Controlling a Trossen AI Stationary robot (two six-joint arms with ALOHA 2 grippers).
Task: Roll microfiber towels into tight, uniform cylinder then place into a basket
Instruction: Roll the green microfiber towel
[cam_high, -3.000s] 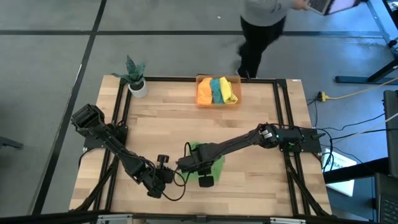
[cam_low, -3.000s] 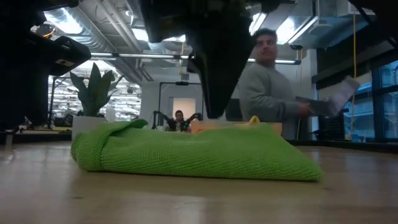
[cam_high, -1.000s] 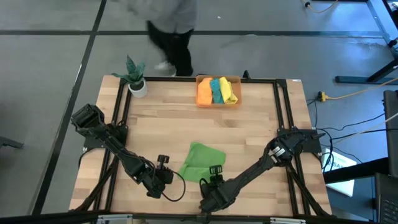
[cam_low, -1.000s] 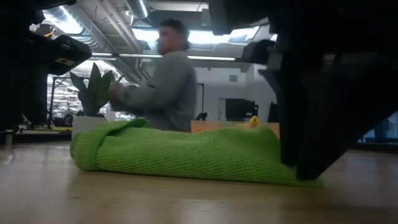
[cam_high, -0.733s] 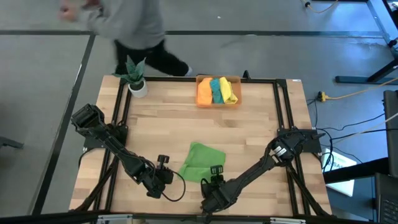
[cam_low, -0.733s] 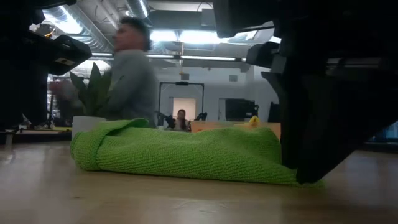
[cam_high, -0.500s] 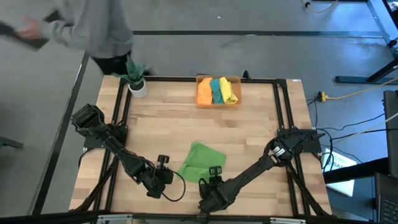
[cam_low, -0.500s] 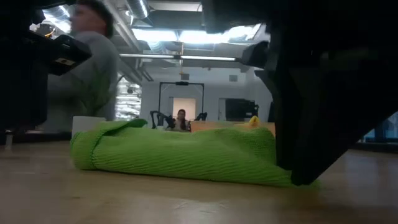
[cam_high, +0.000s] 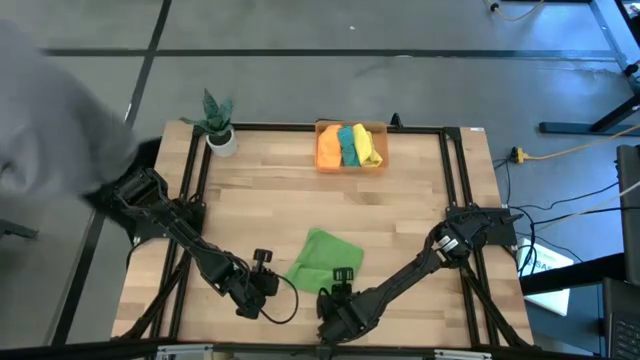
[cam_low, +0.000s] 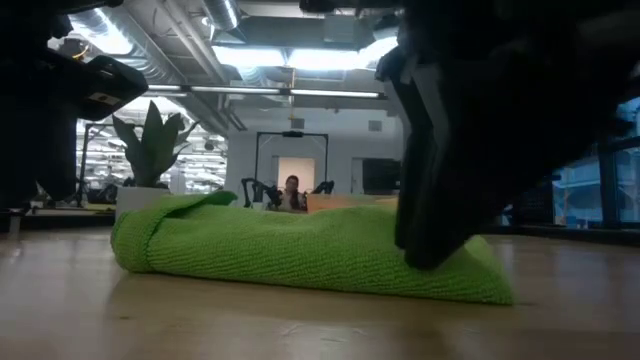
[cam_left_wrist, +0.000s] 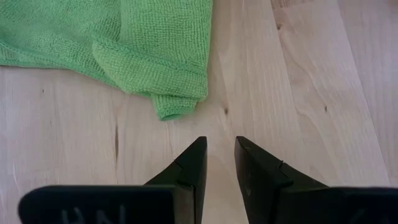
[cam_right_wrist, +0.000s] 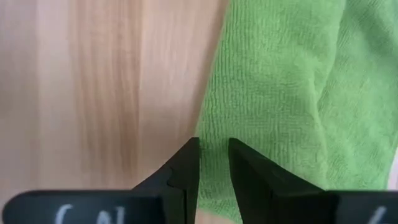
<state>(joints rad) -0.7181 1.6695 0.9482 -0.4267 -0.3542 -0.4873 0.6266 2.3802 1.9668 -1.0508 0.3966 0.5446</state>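
Three rolled towels, orange (cam_high: 329, 147), teal (cam_high: 349, 146) and yellow (cam_high: 367, 145), lie side by side in the orange basket (cam_high: 351, 165) at the table's far edge, near its middle. The fourth, the light green towel (cam_high: 323, 260), lies loosely folded on the bare wood of the table (cam_high: 400, 215) toward the near side, well apart from the basket and not rolled into a cylinder.

Both arms reach in low at the near edge. The left gripper (cam_left_wrist: 219, 155) sits just beside the green towel's near-left corner, its fingers only a narrow gap apart and holding nothing; the towel's folded corner (cam_left_wrist: 177, 102) lies just ahead of the tips without touching them. The right gripper (cam_right_wrist: 212, 158) is at the towel's near edge, its fingers likewise a slim gap apart, hanging over the cloth's border where green meets wood; no cloth is pinched between them.

In the low view the right arm's dark bulk (cam_low: 480, 130) blocks much of the right half and hides the towel's upper right part, with the green cloth (cam_low: 290, 250) spread across the foreground. A white pot with a green plant (cam_high: 219, 125) stands at the far-left corner of the table. A grey blurred person (cam_high: 50, 120) overlaps the high view's left side, beside the left arm's base area.
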